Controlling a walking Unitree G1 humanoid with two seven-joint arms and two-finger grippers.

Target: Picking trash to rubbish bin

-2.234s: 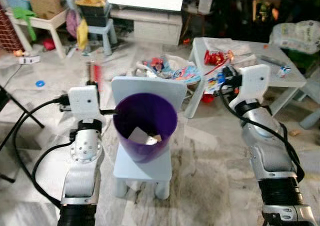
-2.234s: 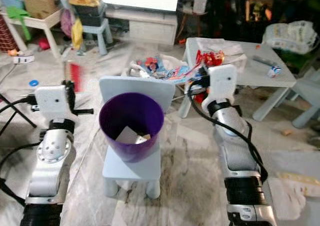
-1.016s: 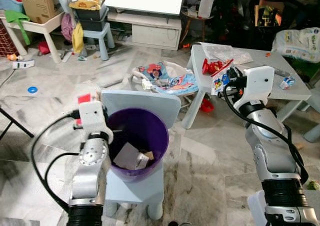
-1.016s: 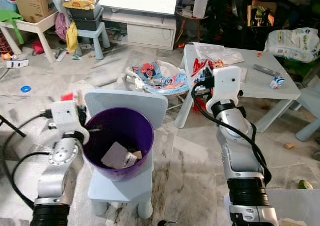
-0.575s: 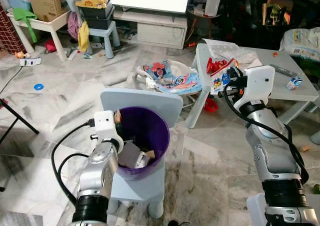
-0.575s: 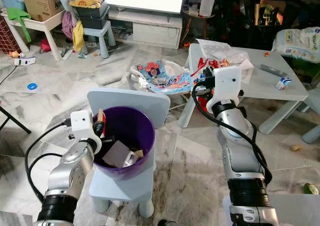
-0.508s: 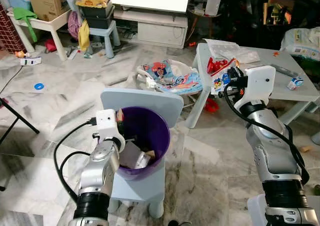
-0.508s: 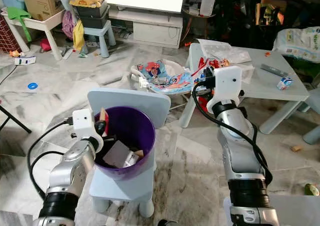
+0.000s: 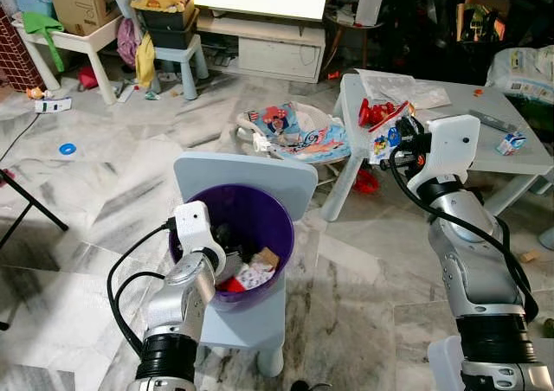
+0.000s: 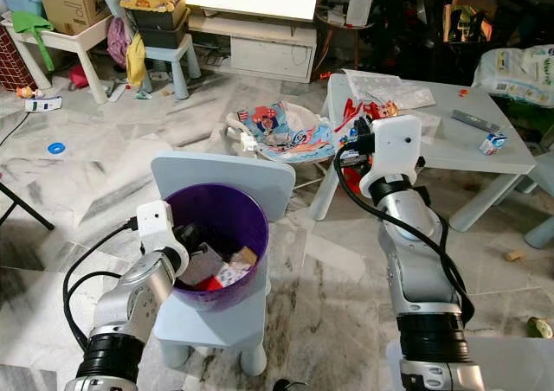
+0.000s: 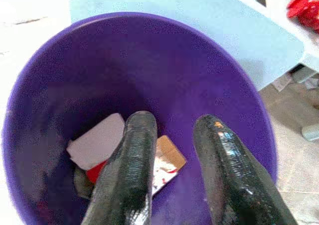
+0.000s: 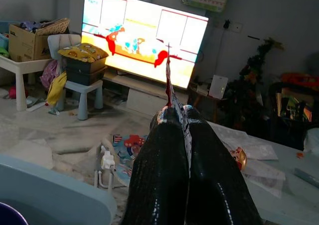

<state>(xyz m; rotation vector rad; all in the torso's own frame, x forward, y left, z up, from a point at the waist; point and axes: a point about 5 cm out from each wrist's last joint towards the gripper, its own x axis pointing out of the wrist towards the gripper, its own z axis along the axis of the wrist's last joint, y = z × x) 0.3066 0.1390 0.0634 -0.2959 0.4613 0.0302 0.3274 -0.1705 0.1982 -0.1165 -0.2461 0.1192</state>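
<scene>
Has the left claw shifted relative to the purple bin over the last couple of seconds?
Yes. The left claw began outside the purple bin's left rim, then swung over it; it now reaches down inside, open above the trash.

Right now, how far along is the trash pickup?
Done: several scraps already lie in the purple bin on the small chair, and the left end effector hangs open over them, empty. In hand: the right end effector is shut on a thin wrapper, held up away from the bin. Left: binning that wrapper.
</scene>
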